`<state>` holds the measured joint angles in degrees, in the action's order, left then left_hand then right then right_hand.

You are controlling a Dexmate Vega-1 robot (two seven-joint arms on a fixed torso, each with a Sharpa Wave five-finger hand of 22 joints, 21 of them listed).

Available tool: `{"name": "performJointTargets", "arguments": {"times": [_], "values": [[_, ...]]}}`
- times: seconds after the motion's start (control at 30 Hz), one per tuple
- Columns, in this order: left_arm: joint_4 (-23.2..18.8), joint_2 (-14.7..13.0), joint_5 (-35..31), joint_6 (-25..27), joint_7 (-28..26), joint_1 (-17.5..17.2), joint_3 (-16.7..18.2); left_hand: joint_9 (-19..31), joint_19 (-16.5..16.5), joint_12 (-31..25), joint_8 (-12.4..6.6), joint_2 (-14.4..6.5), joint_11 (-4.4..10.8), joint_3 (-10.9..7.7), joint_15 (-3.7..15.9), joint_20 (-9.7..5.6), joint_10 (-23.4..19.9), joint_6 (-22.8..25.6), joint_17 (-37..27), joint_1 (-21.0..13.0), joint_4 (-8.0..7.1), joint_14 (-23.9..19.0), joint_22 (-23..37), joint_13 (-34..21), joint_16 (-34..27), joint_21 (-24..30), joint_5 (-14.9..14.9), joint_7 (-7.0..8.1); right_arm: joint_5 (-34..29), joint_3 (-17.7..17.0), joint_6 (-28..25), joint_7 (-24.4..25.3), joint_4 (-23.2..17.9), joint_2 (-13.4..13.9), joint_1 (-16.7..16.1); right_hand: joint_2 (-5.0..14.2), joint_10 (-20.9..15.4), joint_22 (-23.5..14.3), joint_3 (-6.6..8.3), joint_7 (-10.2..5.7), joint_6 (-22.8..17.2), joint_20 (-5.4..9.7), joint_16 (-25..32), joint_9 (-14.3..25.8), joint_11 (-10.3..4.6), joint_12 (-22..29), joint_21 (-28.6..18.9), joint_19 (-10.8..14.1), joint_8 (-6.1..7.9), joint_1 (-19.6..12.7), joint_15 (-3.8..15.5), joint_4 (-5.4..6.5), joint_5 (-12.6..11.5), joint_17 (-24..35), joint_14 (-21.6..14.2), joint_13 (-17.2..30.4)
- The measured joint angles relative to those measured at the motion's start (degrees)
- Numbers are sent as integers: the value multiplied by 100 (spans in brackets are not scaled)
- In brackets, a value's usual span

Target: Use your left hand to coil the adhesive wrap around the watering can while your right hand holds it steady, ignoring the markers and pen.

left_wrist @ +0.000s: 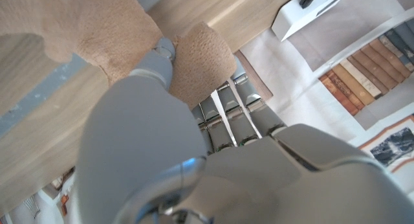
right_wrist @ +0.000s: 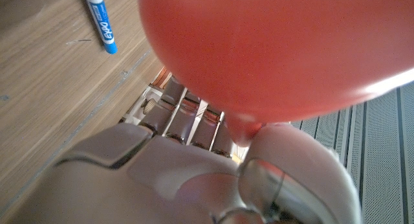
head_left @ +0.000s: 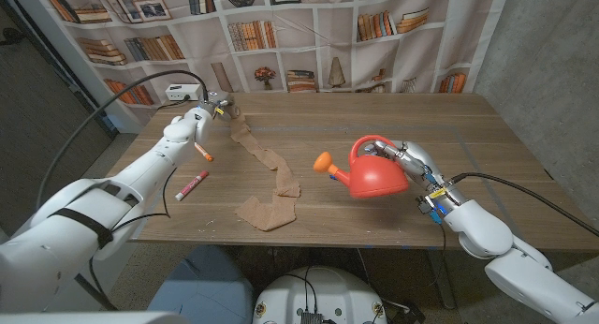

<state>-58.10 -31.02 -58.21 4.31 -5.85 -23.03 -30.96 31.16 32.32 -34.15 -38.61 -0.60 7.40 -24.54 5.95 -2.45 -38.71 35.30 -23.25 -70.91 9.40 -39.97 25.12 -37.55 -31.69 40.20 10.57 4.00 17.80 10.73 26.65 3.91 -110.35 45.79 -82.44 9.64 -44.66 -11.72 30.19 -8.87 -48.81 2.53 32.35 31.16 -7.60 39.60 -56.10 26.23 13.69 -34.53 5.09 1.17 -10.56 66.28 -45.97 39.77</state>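
The right robot hand (head_left: 413, 161) grips the red watering can (head_left: 376, 171) from behind, holding it at the right side of the bench (head_left: 468, 127), orange spout pointing left. The left robot hand (head_left: 192, 123), far left and toward the back, pinches one end of the tan adhesive wrap (head_left: 267, 179); the strip trails across the wood to a crumpled heap near the front edge, well apart from the can. Beside the left arm lie an orange marker (head_left: 203, 154) and a red-and-white marker (head_left: 191, 184). A blue pen (right_wrist: 100, 20), probably behind the can, lies on the wood.

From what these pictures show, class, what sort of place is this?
Probably a test room staged as a study: a wooden table, a printed bookshelf backdrop creased like cloth, and bare grey wall beside it.
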Motion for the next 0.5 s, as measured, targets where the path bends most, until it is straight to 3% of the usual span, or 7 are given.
{"name": "performJointTargets", "arguments": {"times": [0.5], "values": [[-1501,-164,23,84,-48,-723,688,201,-195,0,-109,53,-3,58,9,10,-39,-125,0,-53,-38,-67,136,107,86,219,-4,19,97,-41,468,-16,297,-96,-30,2,-10,27,0,9,9,10,-41,-10,10,-4,-18,-35,-38,2,0,0,0,-23,0,-22]]}}
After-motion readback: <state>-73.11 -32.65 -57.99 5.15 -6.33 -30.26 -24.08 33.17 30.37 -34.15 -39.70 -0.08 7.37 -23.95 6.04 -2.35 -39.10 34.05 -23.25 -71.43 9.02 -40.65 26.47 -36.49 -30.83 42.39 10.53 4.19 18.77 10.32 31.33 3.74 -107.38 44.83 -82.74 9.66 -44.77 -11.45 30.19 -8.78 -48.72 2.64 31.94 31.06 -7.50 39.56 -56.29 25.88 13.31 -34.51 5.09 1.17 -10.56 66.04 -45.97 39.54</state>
